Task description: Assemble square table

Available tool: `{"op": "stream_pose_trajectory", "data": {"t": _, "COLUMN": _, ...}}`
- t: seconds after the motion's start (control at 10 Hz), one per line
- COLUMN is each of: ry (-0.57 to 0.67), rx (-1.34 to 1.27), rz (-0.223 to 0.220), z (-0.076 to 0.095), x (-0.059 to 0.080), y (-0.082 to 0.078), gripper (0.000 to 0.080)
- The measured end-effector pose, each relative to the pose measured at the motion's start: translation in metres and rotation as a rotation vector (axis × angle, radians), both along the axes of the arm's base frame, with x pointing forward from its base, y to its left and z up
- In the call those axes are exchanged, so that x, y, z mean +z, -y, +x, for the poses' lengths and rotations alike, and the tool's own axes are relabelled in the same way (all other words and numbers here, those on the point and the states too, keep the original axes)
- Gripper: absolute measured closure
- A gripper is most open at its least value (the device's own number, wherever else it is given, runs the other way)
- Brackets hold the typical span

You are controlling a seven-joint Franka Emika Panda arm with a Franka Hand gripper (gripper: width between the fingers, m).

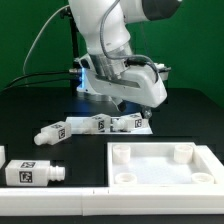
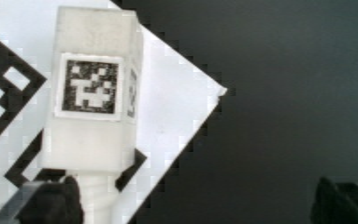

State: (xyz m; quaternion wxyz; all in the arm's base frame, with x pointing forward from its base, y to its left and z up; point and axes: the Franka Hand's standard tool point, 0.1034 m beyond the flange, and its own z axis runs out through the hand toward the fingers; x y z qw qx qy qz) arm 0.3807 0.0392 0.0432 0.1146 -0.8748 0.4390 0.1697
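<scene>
Exterior view: a matte black tabletop (image 1: 40, 105) fills the scene, closed off behind by a green curtain (image 1: 25, 40). A blue glow shows at the foot of the white robot arm (image 1: 110, 35). A white border strip (image 1: 70, 188) runs along the table's near edge.

The large white plastic square panel with a raised rim (image 1: 165, 148) lies flat at the front, on the exterior view's right, with round sockets facing up in its corners. One short white tagged leg (image 1: 30, 172) lies on its side well apart from it, on the exterior view's left. Three more legs (image 1: 95, 123) lie in a loose row farther back, under the arm.

The two-finger gripper (image 1: 128, 103) hangs low over that row. In the wrist view its dark fingers (image 2: 43, 205) stand wide apart and clamp nothing. The nearest leg (image 2: 91, 90) lies on the thin white marker board (image 2: 172, 110), its narrow end just beside one finger.
</scene>
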Motion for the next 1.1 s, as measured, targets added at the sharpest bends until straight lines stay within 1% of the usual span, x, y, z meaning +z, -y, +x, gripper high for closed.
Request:
{"op": "stream_pose_trajectory", "data": {"t": 0.2, "ry": -0.021, "rx": -0.037, "rz": -0.012, "z": -0.028, "x": -0.014, "y": 0.005, "gripper": 0.0151}}
{"op": "stream_pose_trajectory", "data": {"t": 0.3, "ry": -0.029, "rx": -0.042, "rz": -0.029, "z": -0.037, "x": -0.023, "y": 0.004, "gripper": 0.0151}}
{"op": "stream_pose_trajectory", "data": {"t": 0.4, "ry": -0.032, "rx": -0.045, "rz": -0.038, "z": -0.039, "x": -0.029, "y": 0.001, "gripper": 0.0151}}
{"op": "stream_pose_trajectory", "data": {"t": 0.5, "ry": -0.032, "rx": -0.056, "rz": -0.048, "z": -0.037, "x": -0.03, "y": -0.002, "gripper": 0.0151}}
{"op": "stream_pose_trajectory", "data": {"t": 0.6, "ry": -0.031, "rx": -0.054, "rz": -0.048, "z": -0.037, "x": -0.03, "y": -0.002, "gripper": 0.0151}}
{"op": "stream_pose_trajectory", "data": {"t": 0.7, "ry": -0.032, "rx": -0.055, "rz": -0.048, "z": -0.037, "x": -0.031, "y": -0.001, "gripper": 0.0266}}
{"op": "stream_pose_trajectory", "data": {"t": 0.8, "ry": -0.033, "rx": -0.055, "rz": -0.048, "z": -0.037, "x": -0.031, "y": -0.001, "gripper": 0.0266}}
{"op": "stream_pose_trajectory", "data": {"t": 0.9, "ry": -0.033, "rx": -0.055, "rz": -0.049, "z": -0.038, "x": -0.031, "y": -0.001, "gripper": 0.0454}}
{"op": "stream_pose_trajectory", "data": {"t": 1.0, "ry": -0.033, "rx": -0.055, "rz": -0.048, "z": -0.037, "x": -0.031, "y": -0.001, "gripper": 0.0454}}
{"op": "stream_pose_trajectory", "data": {"t": 1.1, "ry": -0.034, "rx": -0.055, "rz": -0.048, "z": -0.038, "x": -0.031, "y": -0.001, "gripper": 0.0515}}
